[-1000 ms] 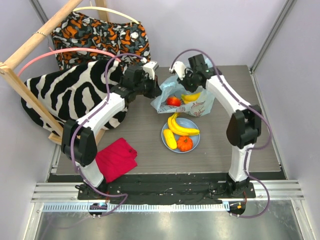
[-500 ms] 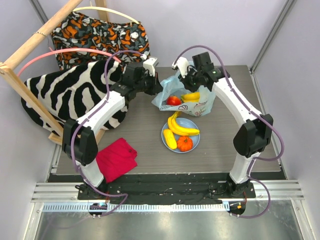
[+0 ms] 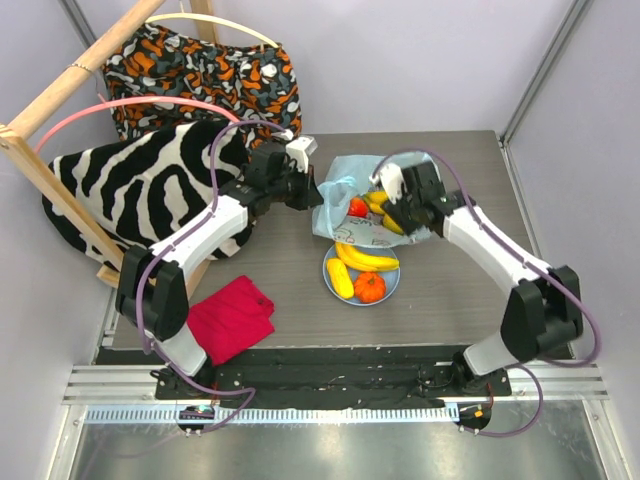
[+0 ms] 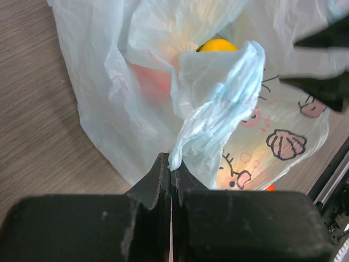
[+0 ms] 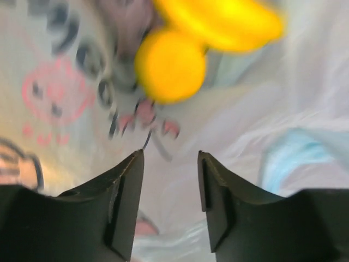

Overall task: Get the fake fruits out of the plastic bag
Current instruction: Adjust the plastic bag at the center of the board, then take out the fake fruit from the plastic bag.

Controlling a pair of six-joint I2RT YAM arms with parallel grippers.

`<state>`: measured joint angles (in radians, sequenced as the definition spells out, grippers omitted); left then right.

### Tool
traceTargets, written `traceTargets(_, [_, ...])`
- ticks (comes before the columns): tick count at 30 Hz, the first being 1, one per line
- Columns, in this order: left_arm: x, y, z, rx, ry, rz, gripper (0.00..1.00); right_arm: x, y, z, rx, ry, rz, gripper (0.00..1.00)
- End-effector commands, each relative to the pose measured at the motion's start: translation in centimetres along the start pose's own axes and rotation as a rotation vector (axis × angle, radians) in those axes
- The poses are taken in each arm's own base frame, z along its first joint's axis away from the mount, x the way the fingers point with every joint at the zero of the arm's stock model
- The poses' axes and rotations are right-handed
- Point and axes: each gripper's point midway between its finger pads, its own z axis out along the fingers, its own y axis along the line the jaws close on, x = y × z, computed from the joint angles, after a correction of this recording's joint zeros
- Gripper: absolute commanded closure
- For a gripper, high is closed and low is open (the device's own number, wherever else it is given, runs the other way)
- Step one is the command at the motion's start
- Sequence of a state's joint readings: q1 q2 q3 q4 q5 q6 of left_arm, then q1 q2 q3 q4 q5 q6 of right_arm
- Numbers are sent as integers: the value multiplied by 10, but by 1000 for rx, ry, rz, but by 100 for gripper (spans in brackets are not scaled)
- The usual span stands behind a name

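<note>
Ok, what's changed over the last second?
The right gripper seems to have let go of the far rim of the plastic bag. It opened and swung toward the near side, and now faces a yellow fruit inside the bag, holding nothing. The bag has settled flatter. Unchanged: the left gripper stays pinched on the bag's edge, and the plate keeps its three fruits.

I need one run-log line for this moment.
left gripper: shut on bag | right gripper: open at bag, empty | in bag: red fruit, yellow fruit | on plate: banana, pumpkin, yellow piece
</note>
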<state>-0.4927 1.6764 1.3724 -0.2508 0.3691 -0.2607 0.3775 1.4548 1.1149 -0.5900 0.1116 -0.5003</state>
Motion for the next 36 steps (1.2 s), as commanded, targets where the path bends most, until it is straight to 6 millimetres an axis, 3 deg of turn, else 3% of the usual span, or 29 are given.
traceTargets(1, [-18, -22, -8, 55, -58, 16, 100, -76, -34, 27, 37, -138, -25, 46])
traceTargets(2, [-18, -23, -7, 56, -57, 17, 100, -96, -44, 25, 35, -163, -33, 48])
traceTargets(3, [-18, -25, -7, 61, -57, 19, 100, -89, -39, 43, -8, -116, -46, 48])
traceTargets(4, [-17, -25, -7, 61, -54, 19, 100, -100, -48, 43, -9, -139, -77, 48])
traceTargets(9, [-16, -24, -7, 56, -54, 26, 100, -104, -50, 71, -66, -132, -213, 44])
traceTargets(16, [-10, -21, -4, 53, -38, 23, 100, -118, -75, 105, -46, -124, -297, 34])
traceTargets(19, [-8, -20, -2, 50, -33, 22, 100, -115, -75, 124, -69, -104, -326, 30])
traceTargets(21, [-7, -20, -1, 50, -28, 20, 100, -99, -64, 141, -136, -42, -347, 30])
traceTargets(22, [-6, -19, -1, 46, -26, 20, 100, -104, -65, 142, -145, -43, -351, 30])
traceTargets(24, [-8, -19, -1, 47, -29, 20, 100, -87, -54, 153, -208, 28, -350, 33])
traceTargets(28, [-12, -19, 0, 45, -34, 25, 100, -83, -54, 151, -251, 66, -364, 41])
traceTargets(32, [-15, -19, 4, 46, -38, 24, 100, -88, -58, 139, -253, 49, -363, 67])
traceTargets(33, [-16, -18, 5, 47, -40, 26, 100, -93, -61, 134, -244, 36, -360, 71])
traceTargets(36, [-20, -18, 7, 39, -49, 23, 100, -127, -74, 92, -199, -76, -322, 76])
